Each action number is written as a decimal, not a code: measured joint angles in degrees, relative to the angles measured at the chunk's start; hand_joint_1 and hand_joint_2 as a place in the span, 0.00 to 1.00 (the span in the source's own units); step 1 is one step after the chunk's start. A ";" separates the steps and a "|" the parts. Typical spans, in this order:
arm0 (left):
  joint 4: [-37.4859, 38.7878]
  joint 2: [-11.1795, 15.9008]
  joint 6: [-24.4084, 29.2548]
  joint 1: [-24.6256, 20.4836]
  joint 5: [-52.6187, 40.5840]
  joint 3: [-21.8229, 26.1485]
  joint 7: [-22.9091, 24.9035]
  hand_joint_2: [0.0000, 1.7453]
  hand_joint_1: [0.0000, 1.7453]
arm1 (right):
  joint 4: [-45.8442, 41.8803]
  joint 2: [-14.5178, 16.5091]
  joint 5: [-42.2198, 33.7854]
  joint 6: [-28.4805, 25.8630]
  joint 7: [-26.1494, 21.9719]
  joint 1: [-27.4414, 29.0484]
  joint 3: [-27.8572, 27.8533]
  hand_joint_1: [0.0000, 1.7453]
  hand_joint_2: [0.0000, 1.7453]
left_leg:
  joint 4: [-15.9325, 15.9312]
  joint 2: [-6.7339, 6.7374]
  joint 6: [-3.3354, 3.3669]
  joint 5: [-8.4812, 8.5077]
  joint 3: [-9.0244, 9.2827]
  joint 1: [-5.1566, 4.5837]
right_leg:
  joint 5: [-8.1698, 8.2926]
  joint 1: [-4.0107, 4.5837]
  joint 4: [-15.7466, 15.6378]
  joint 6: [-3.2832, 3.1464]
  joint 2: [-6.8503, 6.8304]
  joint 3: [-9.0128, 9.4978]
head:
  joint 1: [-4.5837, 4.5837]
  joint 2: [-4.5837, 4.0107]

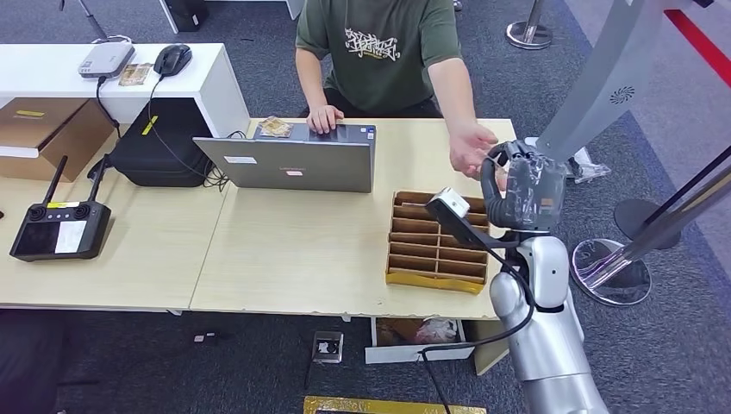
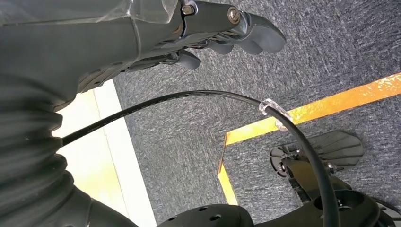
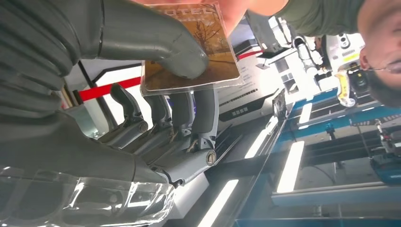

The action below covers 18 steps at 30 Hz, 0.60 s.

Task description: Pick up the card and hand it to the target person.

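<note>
Grey ribbed cover and thick thumb crowd the right wrist view, where the right hand (image 3: 156, 94) pinches the card (image 3: 194, 52) between thumb and fingers. That card is a flat, glossy rectangle with a brownish tree print; its lettering is cut off at the picture's edge, and a person's fingertips (image 3: 231, 14) touch its far end. From the head view the card is hidden behind the raised hand, which sits just beside the person's open palm (image 1: 470, 151) over the pale wooden bench (image 1: 284, 259). A cardboard divider tray (image 1: 435, 246) lies on the bench below. The left hand (image 2: 222, 33) hangs over dark speckled carpet, fingers stretched out, holding nothing.
</note>
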 joint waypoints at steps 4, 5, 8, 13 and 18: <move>0.00 -0.10 0.00 -0.36 -0.02 0.00 -0.03 1.00 0.00 | 2.42 0.24 -2.02 0.59 -1.12 -2.76 1.48 0.44 1.00 | 0.00 0.00 0.00 0.00 0.00 0.01 | 0.01 0.00 0.00 0.00 -0.01 0.00 | -0.01 0.01; 0.00 -0.15 0.00 -0.44 -0.02 0.00 -0.03 1.00 0.00 | 3.28 0.33 -2.71 0.56 -1.40 -3.34 1.78 0.22 1.00 | 0.00 -0.01 0.00 0.00 0.00 0.01 | 0.00 0.00 0.00 0.00 -0.01 0.00 | -0.01 0.01; 0.00 -0.26 0.02 -0.55 -0.05 0.00 0.04 1.00 0.00 | 5.42 0.54 -4.84 0.30 -2.25 -4.00 2.50 0.00 1.00 | 0.00 -0.02 0.00 0.00 -0.01 0.01 | 0.00 0.00 0.00 0.00 -0.02 -0.01 | -0.01 0.01; 0.00 -0.36 0.05 -0.62 -0.20 0.00 0.38 1.00 0.00 | 7.24 0.65 -8.42 -0.85 -3.22 -3.60 2.97 0.00 1.00 | 0.00 -0.02 0.00 0.00 -0.02 0.00 | -0.01 0.00 -0.01 0.01 -0.02 -0.03 | 0.00 -0.01; 0.00 -0.42 0.07 -0.62 -0.48 0.00 0.59 1.00 0.00 | 7.17 0.65 -13.76 -3.08 -5.25 -0.73 3.01 0.00 1.00 | 0.00 -0.02 0.00 -0.01 -0.02 -0.01 | -0.01 0.00 -0.01 0.02 -0.02 -0.04 | 0.00 0.00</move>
